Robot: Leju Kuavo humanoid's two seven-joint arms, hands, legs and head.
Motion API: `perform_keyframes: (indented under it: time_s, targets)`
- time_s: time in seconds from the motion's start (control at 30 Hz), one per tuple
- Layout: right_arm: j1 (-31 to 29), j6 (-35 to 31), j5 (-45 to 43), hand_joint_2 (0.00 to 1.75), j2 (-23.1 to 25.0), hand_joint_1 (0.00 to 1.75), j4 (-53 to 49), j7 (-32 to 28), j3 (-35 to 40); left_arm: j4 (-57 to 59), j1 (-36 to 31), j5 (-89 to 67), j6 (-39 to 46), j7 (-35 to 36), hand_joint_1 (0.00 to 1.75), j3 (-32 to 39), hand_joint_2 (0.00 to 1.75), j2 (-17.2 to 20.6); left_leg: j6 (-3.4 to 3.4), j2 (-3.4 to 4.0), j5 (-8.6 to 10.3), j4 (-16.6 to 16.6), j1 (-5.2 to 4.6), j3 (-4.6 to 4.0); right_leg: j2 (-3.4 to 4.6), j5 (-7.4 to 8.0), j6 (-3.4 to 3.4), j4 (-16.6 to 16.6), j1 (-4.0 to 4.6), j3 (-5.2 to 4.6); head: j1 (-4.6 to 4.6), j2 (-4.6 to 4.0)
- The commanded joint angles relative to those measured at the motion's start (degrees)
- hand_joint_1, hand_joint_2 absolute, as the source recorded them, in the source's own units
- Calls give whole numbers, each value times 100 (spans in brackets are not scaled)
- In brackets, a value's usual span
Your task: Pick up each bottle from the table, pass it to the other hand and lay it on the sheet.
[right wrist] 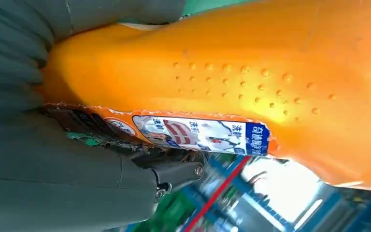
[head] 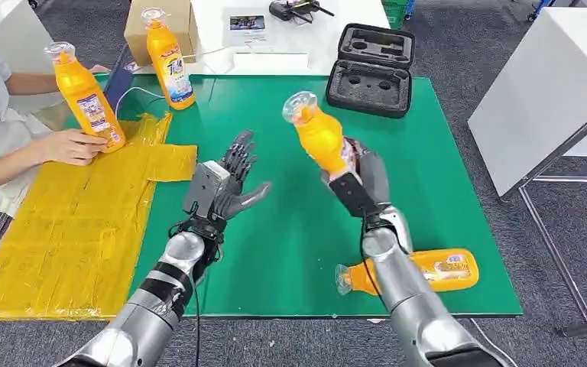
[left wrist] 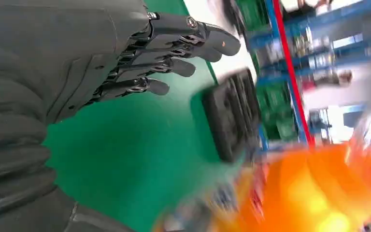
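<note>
Right hand [head: 363,174] grips an orange bottle [head: 319,136] above the green table [head: 443,176], tilted toward the left hand [head: 233,183], which waits empty with fingers spread.
Likely a handover pose: smooth glossy plastic, dimpled shoulder, clear cap; the crinkled yellow sheet [head: 69,229] lies beyond the receiving hand.
</note>
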Motion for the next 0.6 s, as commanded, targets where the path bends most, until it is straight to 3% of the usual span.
perform_keyframes:
  time_s: [0.03, 0.23, 0.6]
  targets:
    - [-221, 299, -598, 175, 563, 175, 425, -112, 89, 556, -556, 166, -59, 53, 0, -433, 175, -9, -10, 11, -26, 1, 2, 56, 13, -24, -10, -1, 2, 55, -2, 0]
    - [-270, 418, -520, 175, 786, 175, 992, -123, 414, 562, -600, 225, -74, 78, 0, -475, 175, -32, -7, 22, -29, 2, 4, 56, 25, -22, -8, -3, 3, 56, 0, 0]
    - [-177, 689, -389, 175, 882, 175, 961, -107, 916, 510, -559, 269, 32, 89, 0, -425, 175, 47, -10, 22, -29, -1, 3, 63, 16, -27, -11, -3, 3, 61, 0, 0]
